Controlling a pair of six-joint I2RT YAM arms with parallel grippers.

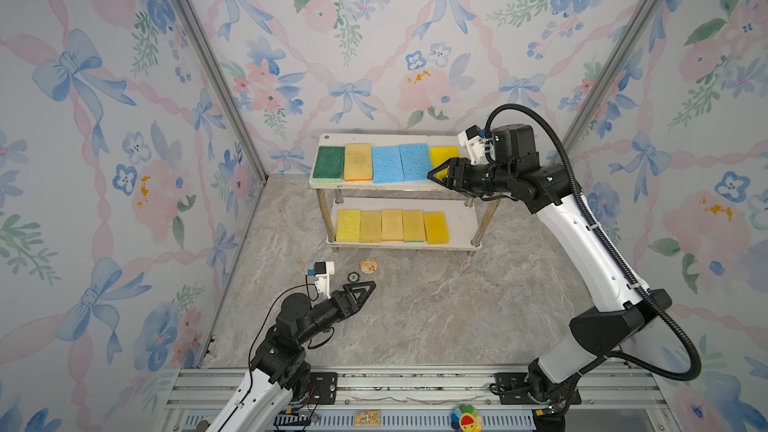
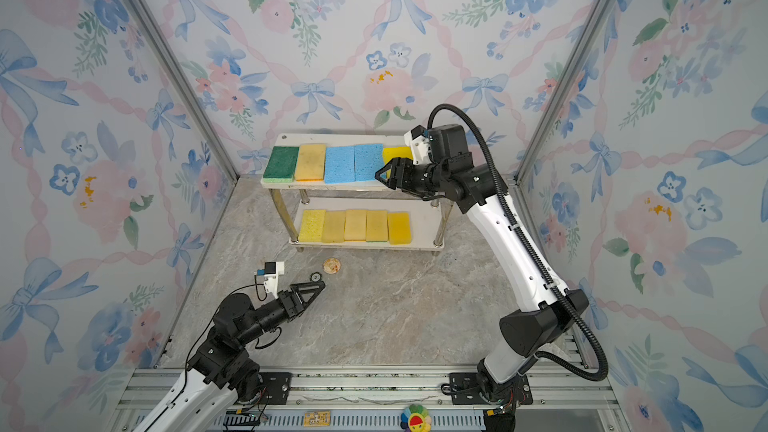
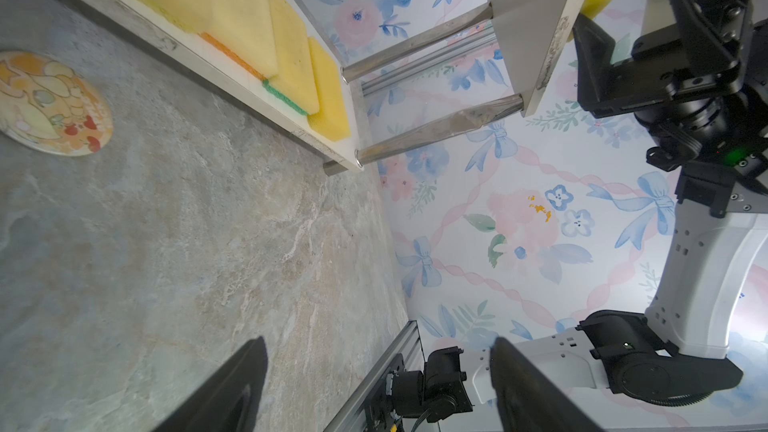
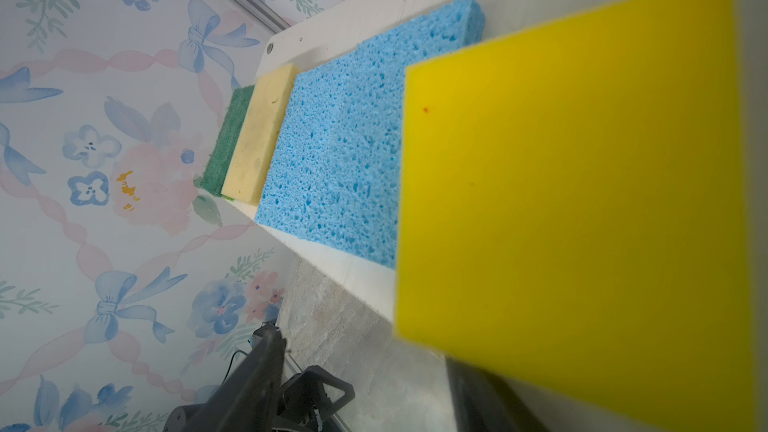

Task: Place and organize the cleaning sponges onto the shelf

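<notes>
The shelf [image 1: 415, 139] stands at the back on shiny posts. Its top board carries a dark green sponge [image 1: 328, 163], a pale yellow one [image 1: 358, 162], two blue ones [image 1: 387, 164] and a bright yellow sponge [image 1: 444, 155] at the right end. Five yellow sponges [image 1: 390, 225] lie in a row on the lower board. My right gripper [image 1: 436, 172] is at that bright yellow sponge [image 4: 582, 201]. It is open, with the sponge's front end against one finger and the other finger well apart. My left gripper [image 1: 368, 286] hangs open and empty above the tabletop.
A round patterned disc [image 1: 368, 265] and a small black ring [image 1: 353, 277] lie on the marble top just beyond my left gripper. An aluminium rail [image 1: 415, 384] runs along the front edge, with a colourful toy [image 1: 466, 419] below it. Patterned walls close in three sides.
</notes>
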